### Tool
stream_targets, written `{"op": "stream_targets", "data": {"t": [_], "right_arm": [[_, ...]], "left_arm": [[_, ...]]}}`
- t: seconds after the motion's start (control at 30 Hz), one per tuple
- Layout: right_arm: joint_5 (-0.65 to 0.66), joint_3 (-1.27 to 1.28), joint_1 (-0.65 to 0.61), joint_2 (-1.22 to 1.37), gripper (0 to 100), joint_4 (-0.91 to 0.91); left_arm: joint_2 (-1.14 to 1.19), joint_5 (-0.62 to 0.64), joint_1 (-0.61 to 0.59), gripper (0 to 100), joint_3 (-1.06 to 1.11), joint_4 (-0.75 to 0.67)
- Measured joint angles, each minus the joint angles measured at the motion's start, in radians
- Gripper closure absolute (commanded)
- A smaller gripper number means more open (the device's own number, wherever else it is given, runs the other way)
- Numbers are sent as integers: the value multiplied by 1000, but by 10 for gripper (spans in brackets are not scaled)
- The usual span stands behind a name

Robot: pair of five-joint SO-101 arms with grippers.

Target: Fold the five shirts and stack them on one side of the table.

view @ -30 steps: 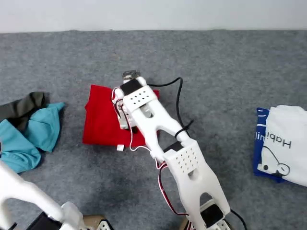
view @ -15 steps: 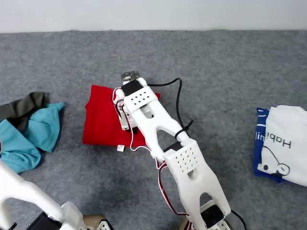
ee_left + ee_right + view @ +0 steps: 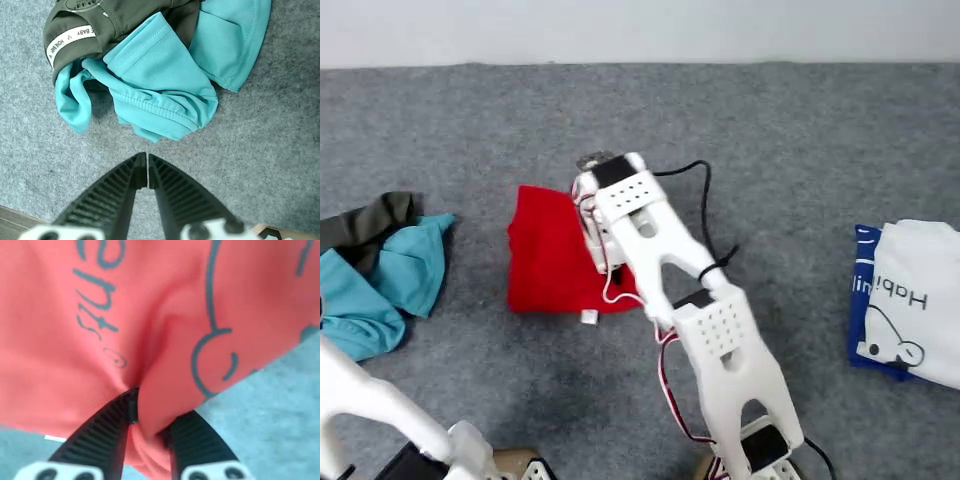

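Grey table (image 3: 800,150), red shirt (image 3: 545,258) near centre, teal shirt (image 3: 390,278) and dark shirt (image 3: 365,222) bunched left, blue shirt (image 3: 861,290) far right

On the table (image 3: 770,130), crumpled shirts (image 3: 380,270) lie left, 1 folded shirt (image 3: 545,262) centre, a 2-shirt stack (image 3: 912,300) right.

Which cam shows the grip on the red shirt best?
Right wrist view: the right gripper pinches a fold of the red shirt. High view: the right arm covers the pinch. Left wrist view faces the teal shirt.
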Motion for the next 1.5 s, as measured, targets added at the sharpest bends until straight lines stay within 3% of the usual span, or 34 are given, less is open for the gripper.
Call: {"op": "stream_targets", "data": {"t": [0.33,0.6,0.83,0.97,1.1,1.2,1.33,1.5], "right_arm": [[482,552,204,-411,989,0],[1057,575,451,-466,989,-110],[1223,575,440,-466,988,-338],[1240,575,394,-466,946,-396],[1204,575,393,-466,785,-408],[1049,574,397,-505,713,-408],[746,554,399,-585,713,-377],[463,554,358,-651,861,-267]], "left_arm": [[0,0,0,984,0,0],[0,0,0,984,0,0],[0,0,0,984,0,0],[0,0,0,984,20,0],[0,-18,0,984,41,2],[0,-48,0,984,41,2],[0,-55,0,984,41,2],[0,-55,0,984,41,2]]}}
